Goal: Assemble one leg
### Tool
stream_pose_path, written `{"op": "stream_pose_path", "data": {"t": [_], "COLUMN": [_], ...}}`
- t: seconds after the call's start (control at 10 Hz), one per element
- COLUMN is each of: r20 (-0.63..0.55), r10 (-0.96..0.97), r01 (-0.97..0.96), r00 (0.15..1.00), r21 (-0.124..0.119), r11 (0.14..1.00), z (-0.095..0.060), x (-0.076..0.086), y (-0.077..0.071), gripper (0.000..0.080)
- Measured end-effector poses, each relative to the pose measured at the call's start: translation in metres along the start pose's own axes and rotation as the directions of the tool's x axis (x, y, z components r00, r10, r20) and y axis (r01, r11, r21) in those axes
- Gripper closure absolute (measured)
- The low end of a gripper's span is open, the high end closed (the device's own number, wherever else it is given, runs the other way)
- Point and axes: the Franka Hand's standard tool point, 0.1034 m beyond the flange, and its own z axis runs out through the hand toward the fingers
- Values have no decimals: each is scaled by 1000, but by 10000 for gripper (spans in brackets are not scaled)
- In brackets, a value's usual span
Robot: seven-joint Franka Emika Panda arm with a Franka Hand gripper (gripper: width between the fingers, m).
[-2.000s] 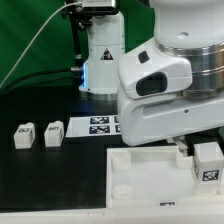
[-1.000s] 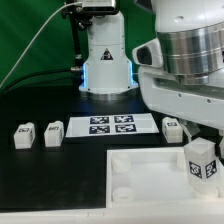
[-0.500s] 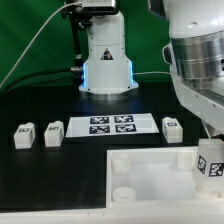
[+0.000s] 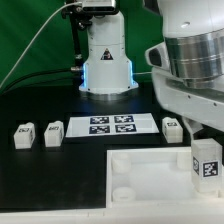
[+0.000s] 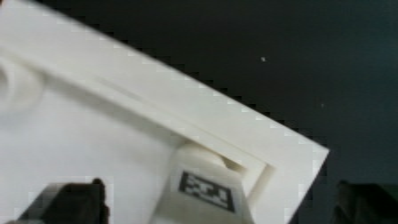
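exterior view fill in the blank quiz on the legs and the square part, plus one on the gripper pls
1. On the exterior view's left of the marker board sit ___ loose legs.
2. The upright leg stands at a corner of the square part on the exterior view's ___ side.
3. In the wrist view the gripper has its fingers well clear of that leg on both sides, so it is ___.

Missing words: two; right; open

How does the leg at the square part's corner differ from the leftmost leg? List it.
The corner leg stands tall at the square part; the leftmost leg sits low on the black table. The corner leg is right under the arm; the leftmost leg is far from it. Both are small white posts with square tags.
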Motion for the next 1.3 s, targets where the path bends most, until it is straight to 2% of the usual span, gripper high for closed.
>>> {"op": "stream_pose_path", "data": {"t": [0.2,0.4,0.6,0.7,0.8,0.9,1.0,1.1,1.2,1.3], "r20": [-10,-7,-4,-19,-33,-33,-33,-35,-39,-42], "r10": [-214,-426,-611,-725,-759,-745,-745,-719,-634,-565], "r01": [214,426,611,724,758,744,744,718,633,564], "r00": [977,905,792,688,650,666,666,694,772,824], "r21": [-11,-14,-15,-36,-45,-44,-44,-40,-32,-30], "r11": [977,905,792,688,651,667,667,695,773,825], "z": [0,0,1,0,0,0,0,0,0,0], "x": [1,2,3,9,12,11,11,11,11,12], "y": [1,1,2,2,1,1,1,1,1,2], "gripper": [151,150,150,150,150,150,256,256,439,491]}}
